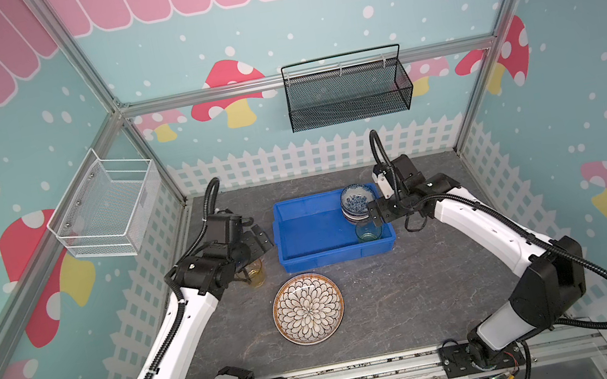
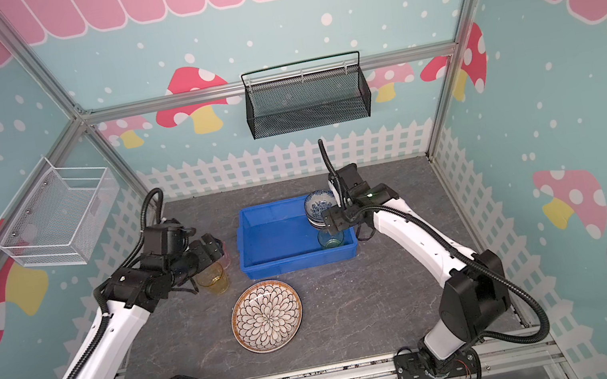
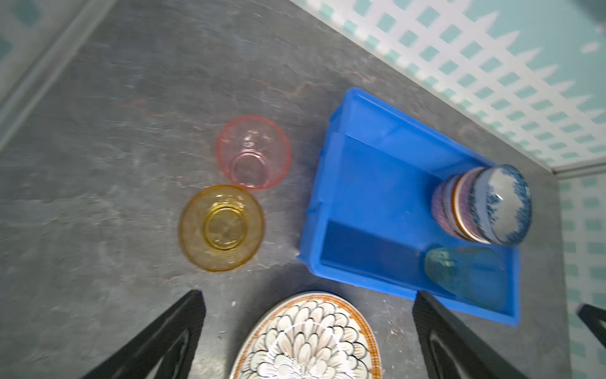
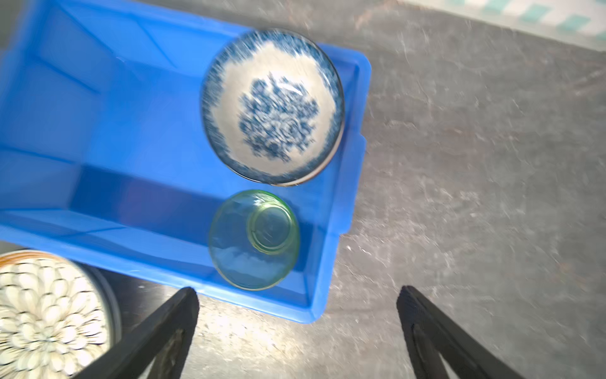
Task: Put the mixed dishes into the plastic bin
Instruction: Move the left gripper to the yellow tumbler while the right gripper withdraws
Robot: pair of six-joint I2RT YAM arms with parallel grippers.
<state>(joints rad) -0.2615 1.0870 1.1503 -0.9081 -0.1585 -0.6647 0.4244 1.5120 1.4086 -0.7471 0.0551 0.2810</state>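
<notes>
While the petal plate (image 1: 308,308) sits nearest on the table (image 1: 418,297), the amber cup (image 1: 256,277) and, just behind it, the pink cup (image 3: 253,151) stand left of the blue bin (image 1: 326,257). The left gripper (image 1: 258,240) hangs over them, jaws spread wide, holding nothing. In the bin, the green cup (image 1: 368,231) is in the near right corner and the stacked bowls (image 1: 356,198) are in the far right. The right gripper (image 1: 376,216) is above that end, also wide and empty.
</notes>
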